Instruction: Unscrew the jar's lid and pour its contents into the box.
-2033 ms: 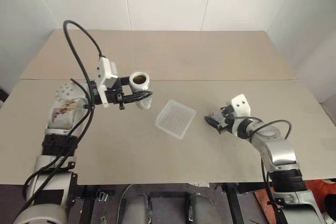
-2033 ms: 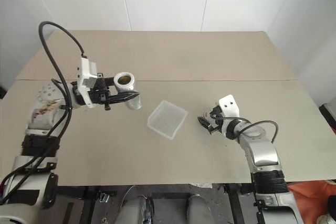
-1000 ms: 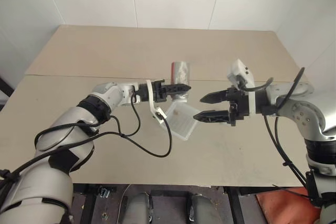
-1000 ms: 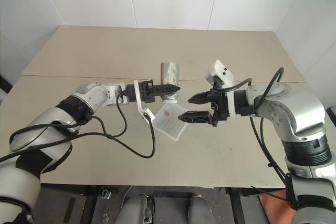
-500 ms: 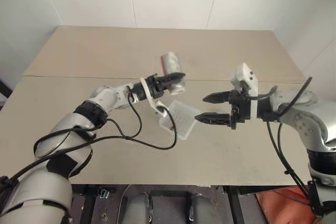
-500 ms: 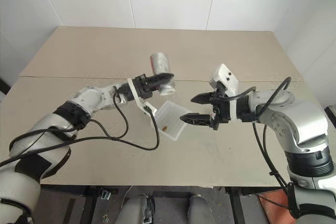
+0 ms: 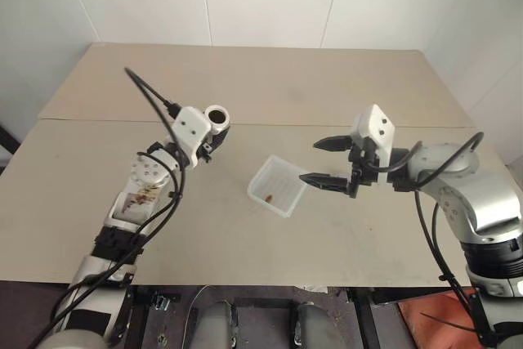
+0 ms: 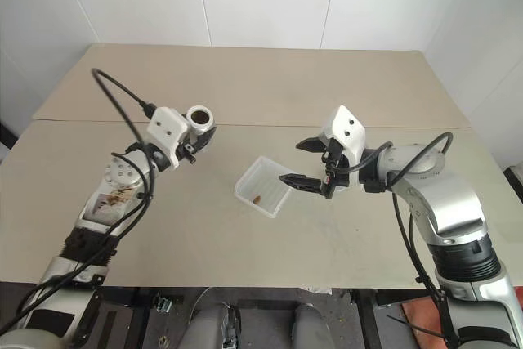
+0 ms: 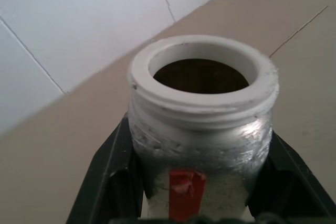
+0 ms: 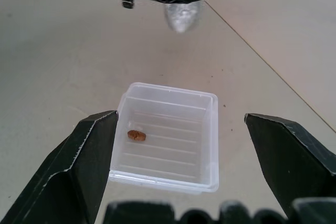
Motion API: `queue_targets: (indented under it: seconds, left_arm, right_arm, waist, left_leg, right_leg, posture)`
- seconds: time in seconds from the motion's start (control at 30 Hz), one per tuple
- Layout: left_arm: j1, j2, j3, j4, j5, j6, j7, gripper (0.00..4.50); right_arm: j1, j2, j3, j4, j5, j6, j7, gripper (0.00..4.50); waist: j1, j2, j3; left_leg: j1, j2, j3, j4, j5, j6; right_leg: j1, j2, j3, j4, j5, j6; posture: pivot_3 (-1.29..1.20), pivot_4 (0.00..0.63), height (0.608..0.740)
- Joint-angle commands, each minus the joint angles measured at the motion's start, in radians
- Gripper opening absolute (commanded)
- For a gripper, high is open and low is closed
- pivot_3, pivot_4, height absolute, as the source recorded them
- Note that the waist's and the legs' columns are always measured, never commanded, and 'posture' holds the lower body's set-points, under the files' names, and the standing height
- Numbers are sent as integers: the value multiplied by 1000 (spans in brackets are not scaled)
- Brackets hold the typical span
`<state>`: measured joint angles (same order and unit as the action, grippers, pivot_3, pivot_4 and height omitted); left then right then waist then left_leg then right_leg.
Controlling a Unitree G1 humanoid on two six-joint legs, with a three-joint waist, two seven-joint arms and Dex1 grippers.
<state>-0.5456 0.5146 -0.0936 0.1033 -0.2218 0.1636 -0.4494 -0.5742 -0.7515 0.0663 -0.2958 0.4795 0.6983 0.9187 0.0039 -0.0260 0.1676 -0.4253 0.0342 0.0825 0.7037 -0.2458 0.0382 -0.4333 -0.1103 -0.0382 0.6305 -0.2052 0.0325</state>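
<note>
One brown bit (image 10: 136,135) in box (image 10: 210,124), jar (image 9: 202,129) upright (uncapped)

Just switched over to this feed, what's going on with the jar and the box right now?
The left gripper is shut on the jar, which is open with no lid on it, mouth up, held above the table off to the left of the box. The box sits on the table with one small brown bit inside. The right gripper is open and holds nothing, hovering just right of the box.
</note>
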Motion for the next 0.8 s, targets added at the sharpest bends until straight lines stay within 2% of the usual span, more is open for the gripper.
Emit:
queue_targets:
  seconds: [0.03,0.27,0.47,0.53,0.6,0.7,0.73,0.8]
  left_arm:
    - [34,-25,63,-43,-59,70,-16,2037]
    - [64,-89,113,10,-59,92,-11,2037]
    - [87,-99,124,16,-56,121,-25,2037]
    - [96,-97,135,14,-62,137,-28,2767]
    - [112,-90,141,-1,-59,146,-34,3225]
    - [143,-77,148,-38,-56,159,-42,4263]
    - [156,-68,153,-56,-58,163,-48,4476]
    - [184,-45,162,-96,-60,173,-58,4476]
  right_arm:
    - [-13,2,-24,-13,-4,-27,-1,4483]
    - [-13,-5,-33,-17,-2,-29,6,4483]
    - [-19,-4,-29,-18,0,-19,8,4483]
    - [-20,-1,-26,-17,0,-18,7,4500]
    - [-19,0,-25,-18,1,-18,7,4500]
    - [-17,-1,-28,-14,2,-21,11,4500]
    - [-16,-2,-28,-13,1,-22,11,4500]
    - [-7,-6,-34,-9,0,-28,16,4500]
  waist:
    - [0,0,0]
    - [5,0,0]
    - [6,0,0]
    - [6,0,0]
    - [5,0,0]
    - [4,0,0]
    - [5,0,0]
    - [5,0,0]
  left_leg:
    - [3,0,0,0,0,0]
    - [10,0,-1,-1,0,0]
    - [9,0,-1,-1,0,0]
    - [9,0,-1,-1,0,0]
    - [10,0,-1,-1,0,0]
    - [10,0,-1,-2,0,0]
    - [10,0,-1,-2,0,0]
    - [10,0,-1,-2,0,0]
  right_leg:
    - [2,0,0,0,0,0]
    - [10,0,0,-1,0,0]
    - [10,0,0,-1,0,0]
    - [10,0,0,-1,0,0]
    - [10,0,0,-1,0,0]
    - [9,0,0,-1,0,0]
    - [9,0,0,-1,0,0]
    - [9,0,0,-1,0,0]
  posture:
    - [0,150,740]
    - [0,150,740]
    - [0,150,740]
    - [0,150,740]
    - [0,150,740]
    - [0,150,740]
    - [0,150,740]
    - [0,150,740]
